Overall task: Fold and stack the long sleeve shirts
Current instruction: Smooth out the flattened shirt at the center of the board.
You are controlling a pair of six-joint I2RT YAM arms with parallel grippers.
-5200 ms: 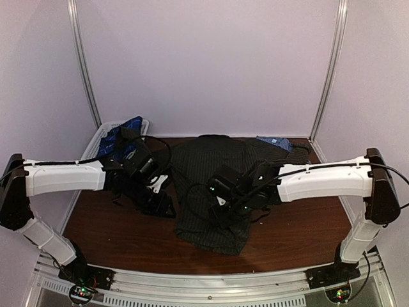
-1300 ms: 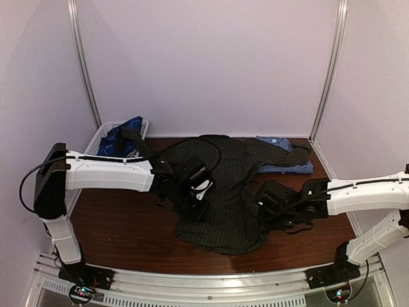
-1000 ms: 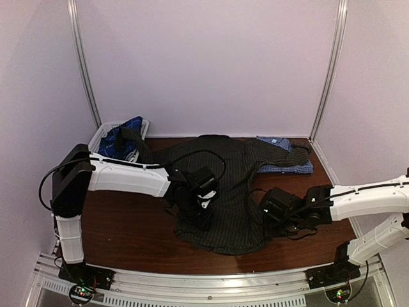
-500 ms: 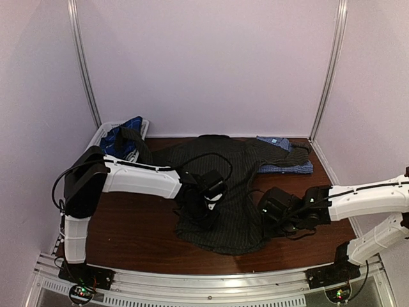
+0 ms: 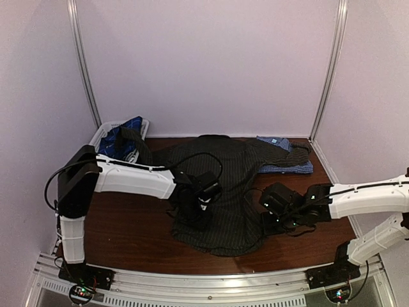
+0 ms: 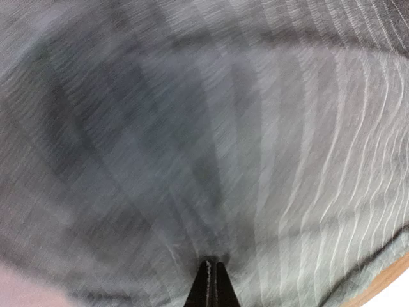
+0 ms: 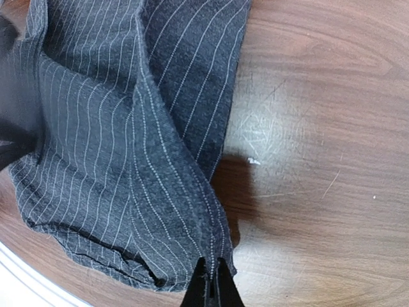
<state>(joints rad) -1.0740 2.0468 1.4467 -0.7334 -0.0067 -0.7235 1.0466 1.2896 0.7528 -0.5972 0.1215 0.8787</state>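
Note:
The charcoal pinstriped long sleeve shirt [image 5: 223,185] lies spread across the middle of the wooden table [image 5: 121,230]. My left gripper [image 5: 193,216] presses on its left side. In the left wrist view the striped cloth [image 6: 255,128] fills the frame and puckers around the left gripper [image 6: 211,263], which is shut on it. My right gripper [image 5: 267,224] is at the shirt's right side; in its wrist view the right gripper [image 7: 209,267] is shut on the shirt's stitched edge [image 7: 172,160]. A blue-and-white check shirt [image 5: 285,165] lies folded at the back right. A navy plaid shirt [image 5: 121,137] sits in the basket.
A white mesh basket [image 5: 97,135] stands at the back left corner against the wall. Bare wood [image 7: 319,128] shows to the right of the shirt's edge. One pinstriped sleeve [image 5: 291,152] drapes over the check shirt. Metal rails run along the table's near edge [image 5: 211,281].
My left gripper has shut on the pinstriped cloth and shifted slightly left, and the shirt's near-left edge has moved with it. The right gripper has kept its hold and barely moved.

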